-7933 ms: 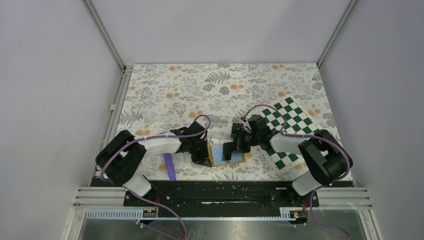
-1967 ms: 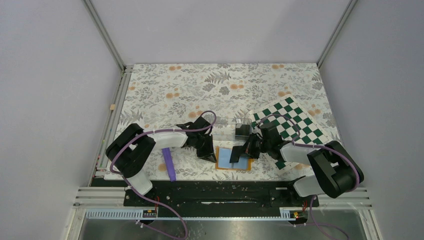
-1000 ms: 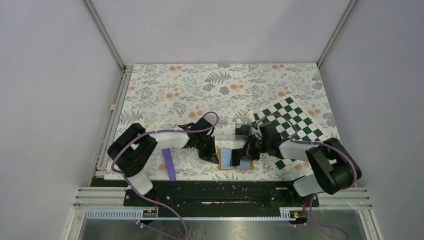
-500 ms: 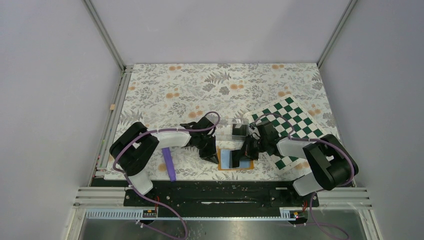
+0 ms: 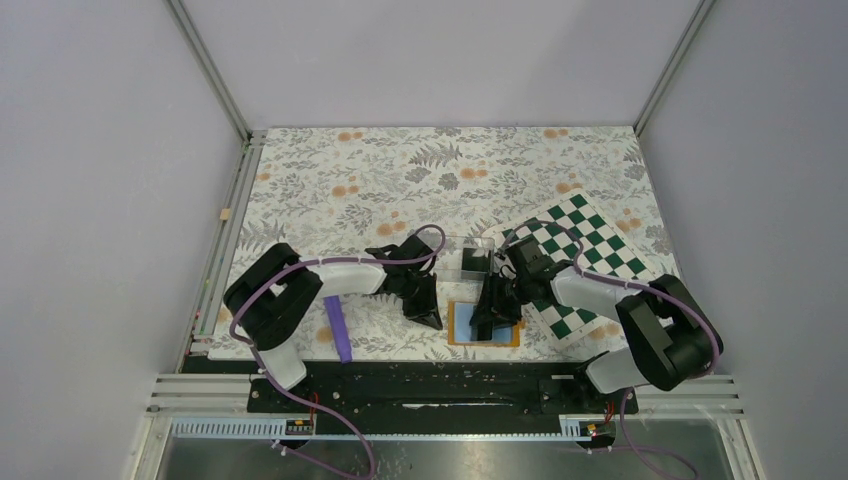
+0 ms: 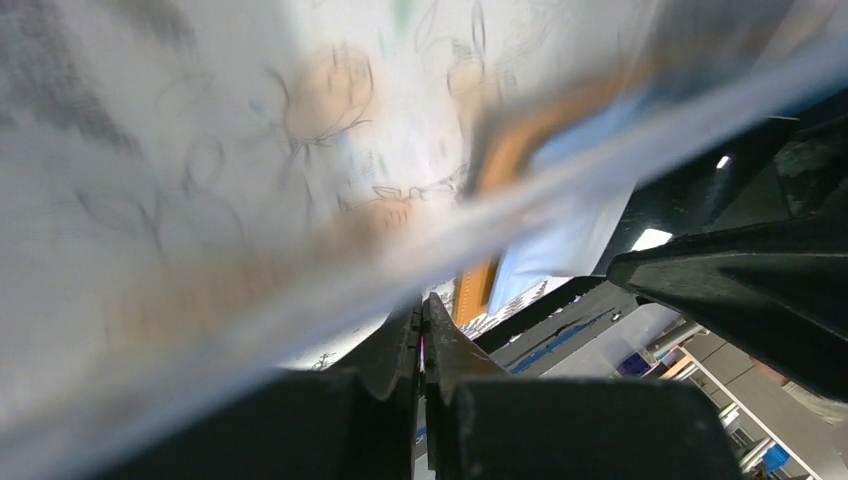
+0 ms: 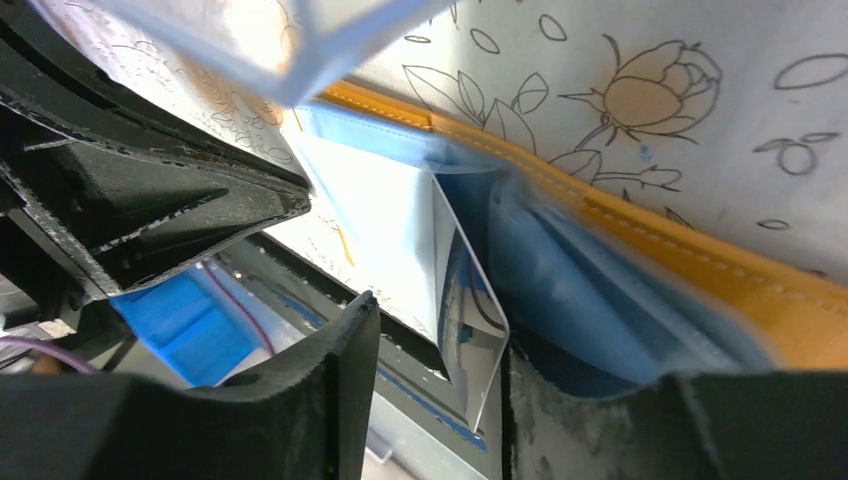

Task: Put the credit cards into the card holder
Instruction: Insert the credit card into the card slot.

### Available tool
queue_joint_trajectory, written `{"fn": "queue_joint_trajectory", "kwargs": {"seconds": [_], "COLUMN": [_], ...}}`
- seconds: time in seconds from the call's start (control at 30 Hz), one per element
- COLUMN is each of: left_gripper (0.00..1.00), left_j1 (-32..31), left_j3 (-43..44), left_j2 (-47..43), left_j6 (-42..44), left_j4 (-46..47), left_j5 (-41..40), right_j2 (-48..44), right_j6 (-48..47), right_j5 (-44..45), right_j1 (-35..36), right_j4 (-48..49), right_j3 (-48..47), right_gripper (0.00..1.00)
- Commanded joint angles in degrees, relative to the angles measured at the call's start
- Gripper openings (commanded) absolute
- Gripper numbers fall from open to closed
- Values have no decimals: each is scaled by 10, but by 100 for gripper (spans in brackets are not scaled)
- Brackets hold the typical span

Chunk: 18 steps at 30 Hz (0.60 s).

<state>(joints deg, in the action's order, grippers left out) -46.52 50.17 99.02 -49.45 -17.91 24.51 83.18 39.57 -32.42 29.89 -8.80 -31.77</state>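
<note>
My left end effector (image 5: 426,307) has its fingers pressed together, just left of the open orange card holder (image 5: 461,328) on the tabletop (image 5: 350,170). My right end effector (image 7: 435,330) has its fingers apart around a credit card (image 7: 476,352) standing in the holder's blue pocket.

Top view: the right end effector (image 5: 492,318) covers the middle of the card holder (image 5: 460,325), and the card (image 7: 468,330) between its fingers is too small to make out from there. Right wrist view: the card holder runs off the right edge, the card's lower corner shows in the gap between the fingers, and contact with either finger cannot be confirmed. Left wrist view: a clear strip (image 6: 300,290), too blurred to identify, smears across the frame, and the card holder beyond it is out of focus.
</note>
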Motion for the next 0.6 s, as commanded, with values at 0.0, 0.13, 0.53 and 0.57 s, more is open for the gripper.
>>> {"fn": "queue_joint_trajectory", "kwargs": {"seconds": [0.0,0.13,0.53,0.57], "left_gripper": [0,0,0,0], "left_j1": [-3,-4,-11,-13], "left_j3": [9,15,47,50], "left_j2": [18,23,35,37], "left_j6": [9,7,3,2], "left_j4": [-5,-5,-3,-1], "left_j5": [-22,-19,-6,-4], "right_j2": [-15,-3,-28,-26], "right_j6": [-52,-56,-84,-84], "right_j5": [78,97,160,161], "right_j1": [18,34,43,43], "right_j4": [-101,-118,-199,-198], "right_j3": [-34,-47,-76,-76], "right_gripper": [50,57,73,74]}}
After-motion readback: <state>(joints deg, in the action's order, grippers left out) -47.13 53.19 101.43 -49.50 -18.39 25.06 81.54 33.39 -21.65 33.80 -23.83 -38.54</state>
